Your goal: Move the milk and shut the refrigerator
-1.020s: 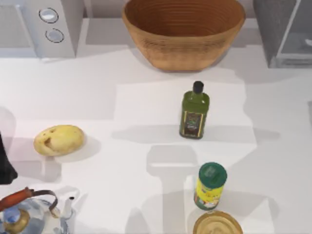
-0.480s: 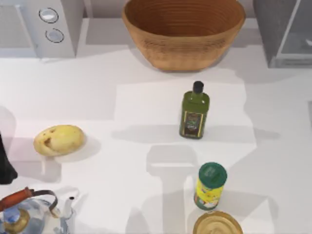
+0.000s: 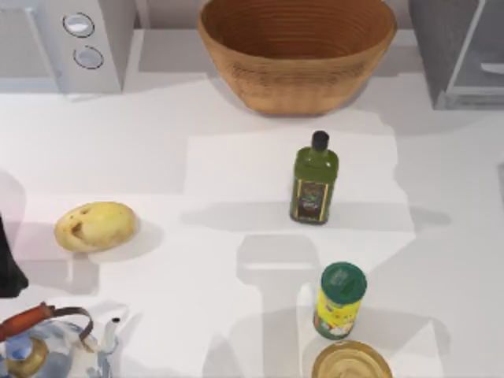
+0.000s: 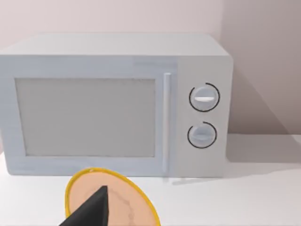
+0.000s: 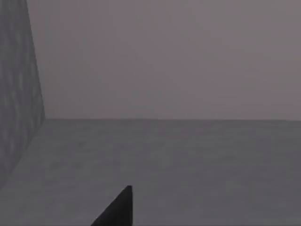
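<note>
left arm: dark piece (image 3: 9, 264) at the table's left edge in the top view, parked; one black fingertip (image 4: 91, 209) in the left wrist view; can't tell if the fingers are apart or together
ahead of left gripper: white microwave (image 4: 115, 103) with two round knobs, facing the wrist camera; yellow-rimmed plate (image 4: 113, 200) on the table between the fingertip and the microwave
right gripper: one black fingertip (image 5: 117, 209) in the right wrist view, over a grey floor with a grey wall to one side; finger state can't tell
refrigerator: grey cabinet (image 3: 461, 51) at the top view's top right corner, pale door panel, partly cut off
milk: can't tell where it is
table: white (image 3: 157, 165)
basket: wicker (image 3: 295, 47), top centre
bottle: green (image 3: 314, 179), upright, mid table
can: yellow, green lid (image 3: 339, 301), upright, near side of the bottle
potato: (image 3: 95, 226) just beside the left arm
kettle: (image 3: 47, 346) bottom left corner
jar: amber round top (image 3: 351, 362), just beside the can, bottom edge
</note>
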`<state>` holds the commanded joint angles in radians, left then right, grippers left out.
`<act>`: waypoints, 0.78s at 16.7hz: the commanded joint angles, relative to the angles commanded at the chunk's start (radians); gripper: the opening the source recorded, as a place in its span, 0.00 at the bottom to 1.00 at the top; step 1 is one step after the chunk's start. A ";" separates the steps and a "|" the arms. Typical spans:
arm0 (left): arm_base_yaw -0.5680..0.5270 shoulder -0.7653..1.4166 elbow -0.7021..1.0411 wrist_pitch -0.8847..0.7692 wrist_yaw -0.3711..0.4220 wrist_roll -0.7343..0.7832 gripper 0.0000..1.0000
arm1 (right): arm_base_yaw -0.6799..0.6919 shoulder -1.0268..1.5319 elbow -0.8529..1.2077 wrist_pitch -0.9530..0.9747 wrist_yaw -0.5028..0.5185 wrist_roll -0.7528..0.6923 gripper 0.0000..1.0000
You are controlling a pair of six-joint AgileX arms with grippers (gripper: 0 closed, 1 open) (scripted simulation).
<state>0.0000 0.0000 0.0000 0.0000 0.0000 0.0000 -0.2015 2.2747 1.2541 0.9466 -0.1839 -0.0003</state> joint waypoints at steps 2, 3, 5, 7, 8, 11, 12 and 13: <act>0.000 0.000 0.000 0.000 0.000 0.000 1.00 | 0.000 0.000 0.000 0.000 0.000 0.000 1.00; 0.000 0.000 0.000 0.000 0.000 0.000 1.00 | 0.000 0.000 0.000 0.000 0.000 0.000 1.00; 0.000 0.000 0.000 0.000 0.000 0.000 1.00 | 0.000 0.000 0.000 0.000 0.000 0.000 1.00; 0.000 0.000 0.000 0.000 0.000 0.000 1.00 | 0.002 -0.001 -0.001 0.000 0.000 0.000 1.00; 0.000 0.000 0.000 0.000 0.000 0.000 1.00 | 0.002 -0.001 -0.001 0.000 0.000 0.000 1.00; 0.000 0.000 0.000 0.000 0.000 0.000 1.00 | 0.003 -0.049 -0.038 -0.029 0.011 -0.004 1.00; 0.000 0.000 0.000 0.000 0.000 0.000 1.00 | 0.005 -0.083 -0.062 -0.048 0.017 -0.007 1.00; 0.000 0.000 0.000 0.000 0.000 0.000 1.00 | 0.007 -0.129 -0.093 -0.071 0.024 -0.010 1.00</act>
<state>0.0000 0.0000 0.0000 0.0000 0.0000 0.0000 -0.1941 2.1460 1.1614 0.8757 -0.1603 -0.0108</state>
